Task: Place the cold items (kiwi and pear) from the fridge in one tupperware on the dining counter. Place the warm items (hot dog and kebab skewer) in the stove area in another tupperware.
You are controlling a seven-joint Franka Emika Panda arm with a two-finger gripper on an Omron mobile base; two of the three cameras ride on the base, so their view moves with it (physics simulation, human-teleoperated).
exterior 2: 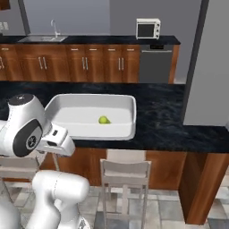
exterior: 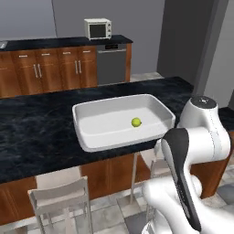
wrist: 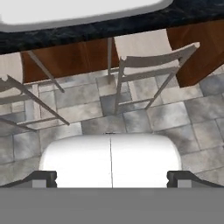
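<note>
One white tupperware (exterior: 98, 132) on the dark dining counter (exterior: 36, 132), holding one pear (exterior: 136, 122). Two stools below. Arm folded low; gripper (wrist: 111, 178) floorward, fingers fully spread, empty.

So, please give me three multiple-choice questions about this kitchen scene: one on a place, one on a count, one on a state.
1. Where is the small green fruit?
A. inside the white tupperware
B. on the floor
C. on a stool

2. How many fruits lie in the tupperware?
A. three
B. one
C. none

3. How is the tool?
A. shut on the fruit
B. shut and empty
C. open and empty

Answers: 1 A, the fruit rests on the container's floor; 2 B, both base views show a single fruit; 3 C, in the hand view the fingertips stand far apart with nothing between.
</note>
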